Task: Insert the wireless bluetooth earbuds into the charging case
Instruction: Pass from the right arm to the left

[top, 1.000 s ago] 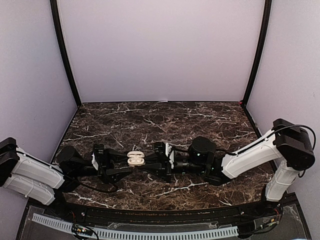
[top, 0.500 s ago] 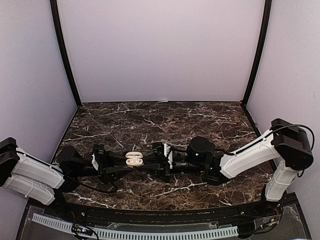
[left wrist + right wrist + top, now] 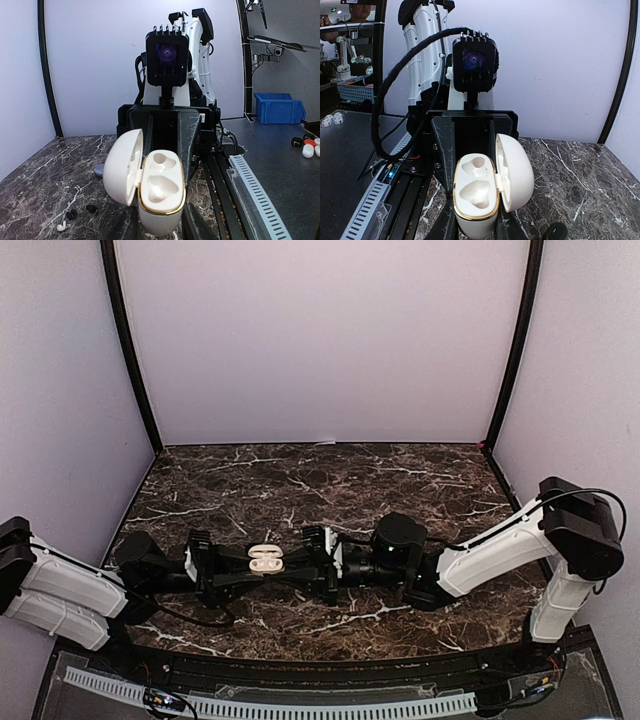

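We see right gripper [image 3: 475, 231] clamped on the open charging case [image 3: 476, 192]; left gripper [image 3: 161, 232] is still closing on it. Earbuds [image 3: 71, 215] lie loose on its far side.

Robotics lab, test booth.
Two robot arms [image 3: 70, 590] are bolted to a marble-look table [image 3: 400, 480] inside lavender walls [image 3: 320, 340] on a black frame [image 3: 128, 350]; beyond stand a grey bench [image 3: 285, 170], blue bin [image 3: 279, 107] and slotted cable duct [image 3: 250, 185].

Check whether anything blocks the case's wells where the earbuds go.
Nothing visible: the lid is open and both wells are empty. But the left claw is closing on the case and the right claw grips it, so neither can fetch earbuds.
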